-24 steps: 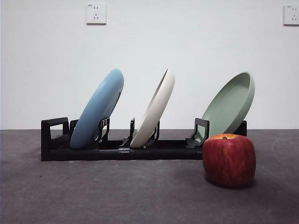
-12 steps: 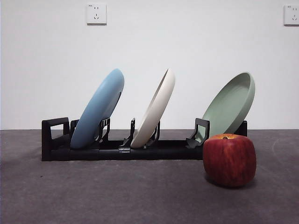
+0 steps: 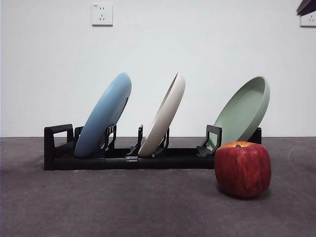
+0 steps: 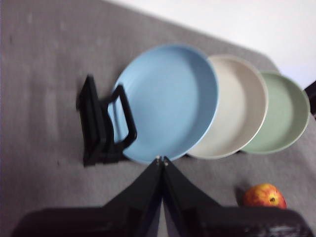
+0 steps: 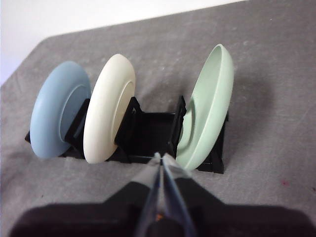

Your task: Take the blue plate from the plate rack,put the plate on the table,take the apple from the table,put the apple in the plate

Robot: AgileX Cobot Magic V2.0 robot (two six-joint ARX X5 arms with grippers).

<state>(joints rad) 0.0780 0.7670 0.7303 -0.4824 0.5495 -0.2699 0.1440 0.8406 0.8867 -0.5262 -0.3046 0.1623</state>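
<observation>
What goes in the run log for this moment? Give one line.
stage: pre-grasp | blue plate: in plate rack | apple: on table | left end effector: shut, empty | right end effector: shut, empty

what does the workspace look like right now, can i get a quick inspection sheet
surface: dark grey table, matte, a few faint specks.
job's things: blue plate leaning in the plate rack at the loop-handle end, not yet taken; apple resting on the table in front of the rack's other end.
clutter: cream-white plate in the middle slot and sage-green plate at the far end, both leaning in the rack.
grippers: left gripper shut, above the table facing the blue plate; right gripper shut, up over the rack; both hold nothing.
cables: nothing seen.
surroundings: plain white wall with two wall sockets.
</observation>
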